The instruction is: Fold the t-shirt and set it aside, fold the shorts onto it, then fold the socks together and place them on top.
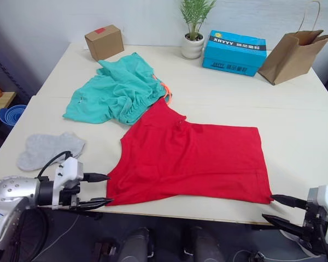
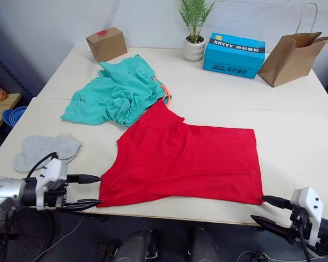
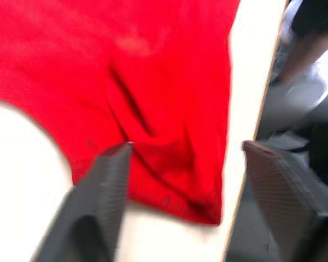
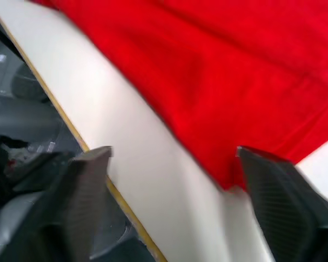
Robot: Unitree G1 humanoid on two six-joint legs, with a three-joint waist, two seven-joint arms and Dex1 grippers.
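The red t-shirt [image 1: 194, 161] lies flat across the near middle of the table, one side along the front edge. Behind it to the left, the teal-green shorts [image 1: 115, 93] lie crumpled, with the orange drawstring [image 1: 167, 93] showing. The grey socks [image 1: 46, 148] rest at the near left. My left gripper [image 1: 101, 190] is open at the t-shirt's near left corner [image 3: 205, 210], fingers either side of the table edge. My right gripper [image 1: 273, 208] is open just off the t-shirt's near right corner [image 4: 229, 177].
At the back stand a small cardboard box [image 1: 104, 42], a potted plant [image 1: 193, 33], a blue shoebox [image 1: 234, 52] and a brown paper bag [image 1: 292, 54]. The table's front edge [image 1: 208, 218] runs just under the t-shirt's near side. Blue bowls [image 1: 11, 115] sit off to the left.
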